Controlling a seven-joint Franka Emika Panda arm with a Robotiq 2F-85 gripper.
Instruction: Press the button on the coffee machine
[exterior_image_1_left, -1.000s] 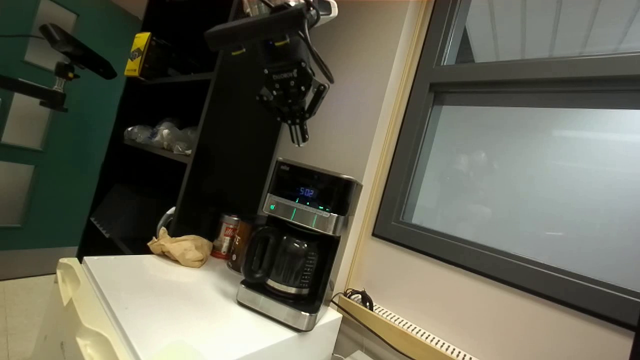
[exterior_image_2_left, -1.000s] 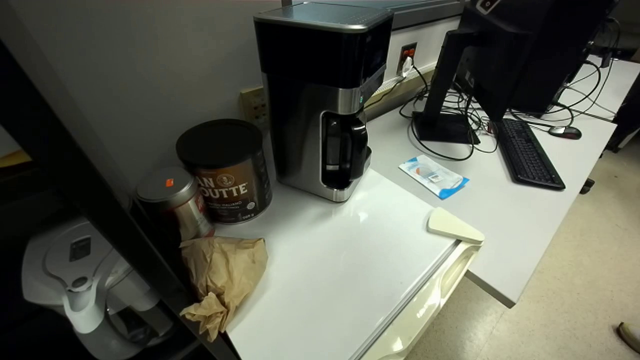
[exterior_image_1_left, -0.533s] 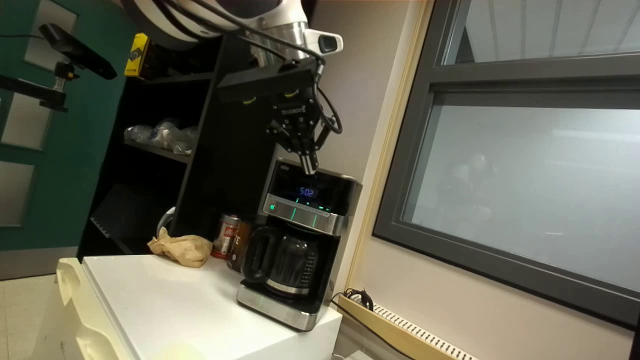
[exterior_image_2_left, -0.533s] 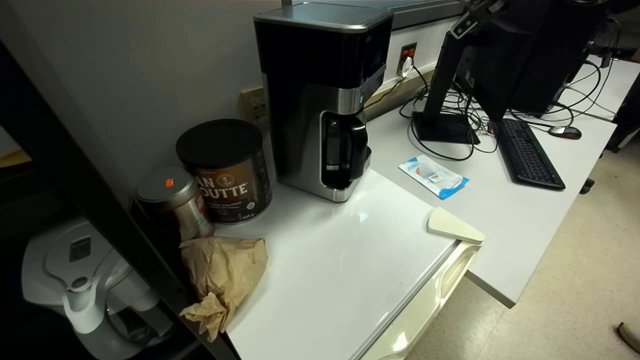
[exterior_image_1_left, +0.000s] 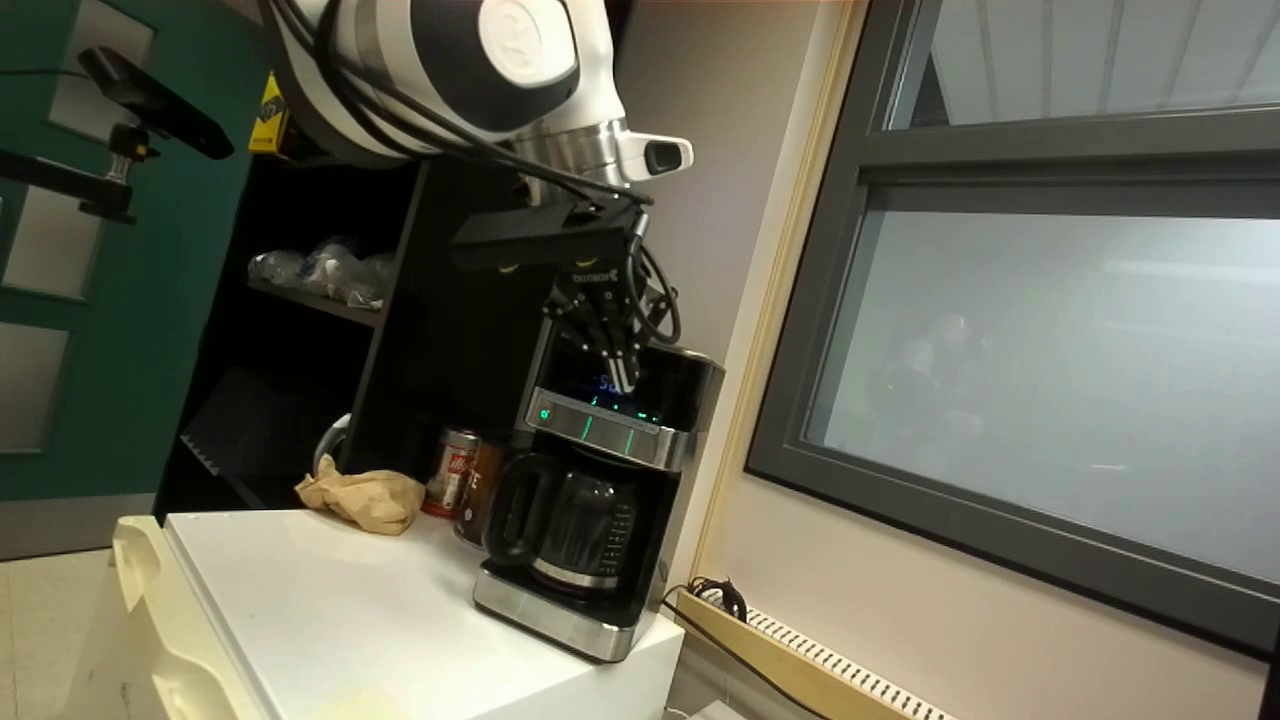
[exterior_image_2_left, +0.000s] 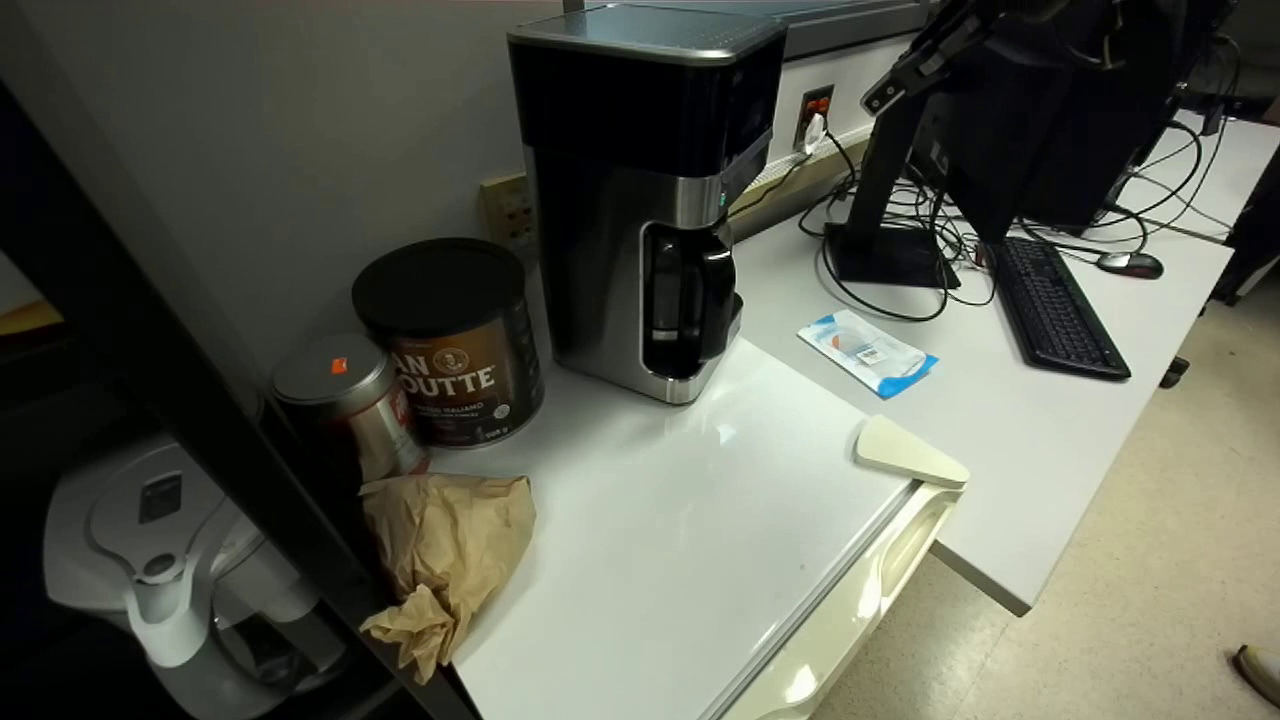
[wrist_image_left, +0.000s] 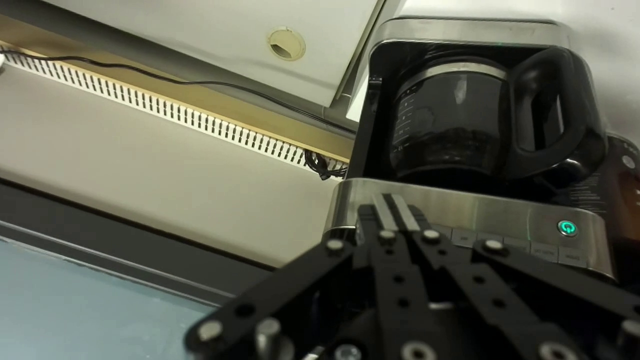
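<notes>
The coffee machine (exterior_image_2_left: 620, 220) stands upright on the white table (exterior_image_2_left: 700, 570), in the corner where the edge along the wall (exterior_image_2_left: 300, 130) meets the edge beside the desk (exterior_image_2_left: 1020, 480). Its dark carafe (wrist_image_left: 450, 120) sits inside, and the power button (wrist_image_left: 567, 228) glows green at one end of the metal band (wrist_image_left: 480, 212) across its front.

The gripper (exterior_image_1_left: 622, 378) is clenched, its two slim fingertips (wrist_image_left: 385, 214) side by side and close together, pointing down. In an exterior view they cover part of the display (exterior_image_1_left: 605, 383) above that band; in the wrist view they overlap the metal band at the end away from the power button. In an exterior view the gripper's dark mechanism shows against the monitor (exterior_image_2_left: 985, 165), apart from the machine. The white-and-black arm (exterior_image_1_left: 500, 70) hangs above.

Next to the machine, along the wall edge, stand a black-lidded brown tin (exterior_image_2_left: 455, 350) and a smaller silver-and-red can (exterior_image_2_left: 350, 400), the can nearer the corner by the dark shelf (exterior_image_1_left: 450, 320). A crumpled paper bag (exterior_image_2_left: 455, 545) lies just beside the can, at the shelf-side edge. A cream front (exterior_image_2_left: 855, 620) runs along the edge opposite the wall. On the desk lie a white-and-blue packet (exterior_image_2_left: 868, 352), a keyboard (exterior_image_2_left: 1062, 310) and a mouse (exterior_image_2_left: 1130, 265).
</notes>
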